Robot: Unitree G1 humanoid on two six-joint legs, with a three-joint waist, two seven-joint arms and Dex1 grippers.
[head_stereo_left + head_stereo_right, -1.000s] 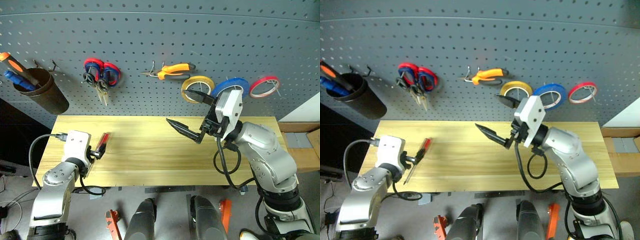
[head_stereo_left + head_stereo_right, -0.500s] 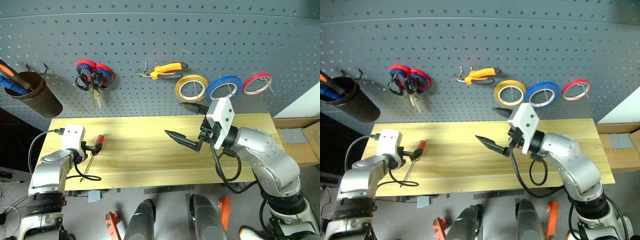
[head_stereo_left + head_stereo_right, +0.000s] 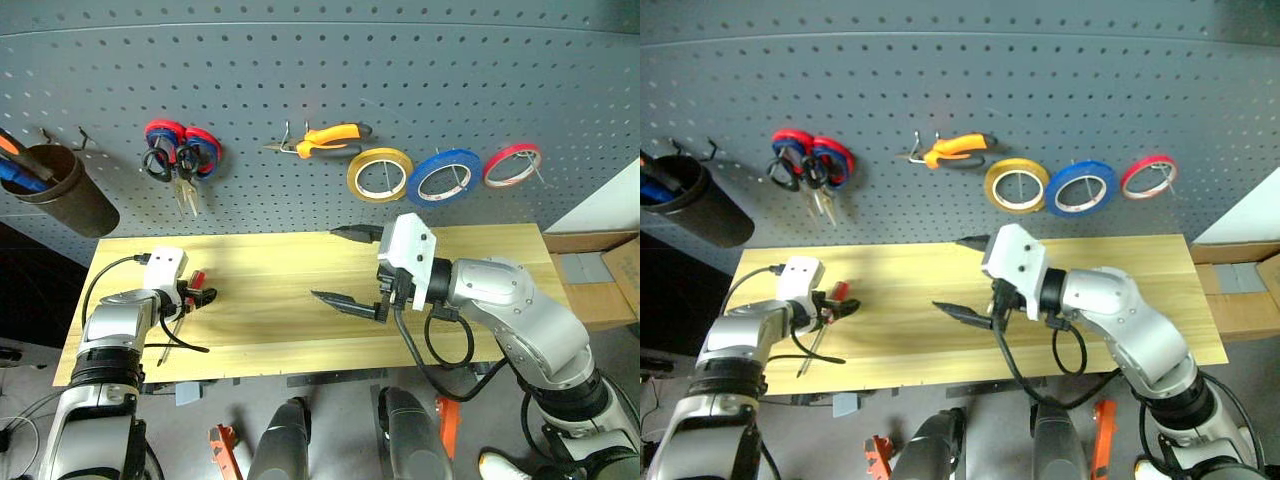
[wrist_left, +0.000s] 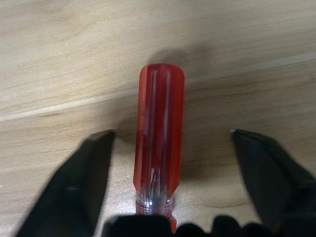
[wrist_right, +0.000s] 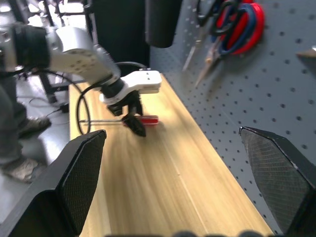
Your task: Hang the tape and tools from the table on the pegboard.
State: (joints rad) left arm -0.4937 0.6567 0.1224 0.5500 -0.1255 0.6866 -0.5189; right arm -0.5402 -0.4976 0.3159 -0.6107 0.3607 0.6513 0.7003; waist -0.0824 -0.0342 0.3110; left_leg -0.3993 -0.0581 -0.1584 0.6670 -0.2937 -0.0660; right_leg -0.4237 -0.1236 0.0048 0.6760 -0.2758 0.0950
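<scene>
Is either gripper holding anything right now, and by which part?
Nothing is held. The left gripper is open, its fingers either side of the slim red-handled screwdriver lying on the light wooden table. The right gripper is open and empty.

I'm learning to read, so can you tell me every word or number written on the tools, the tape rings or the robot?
There are no words, numbers or signs that can be read here.
The red-handled screwdriver: plain red handle, no lettering to read.
The blue tape, yellow tape ring and red tape ring: no print can be made out.
The pegboard: holes and hooks, no labels.
</scene>
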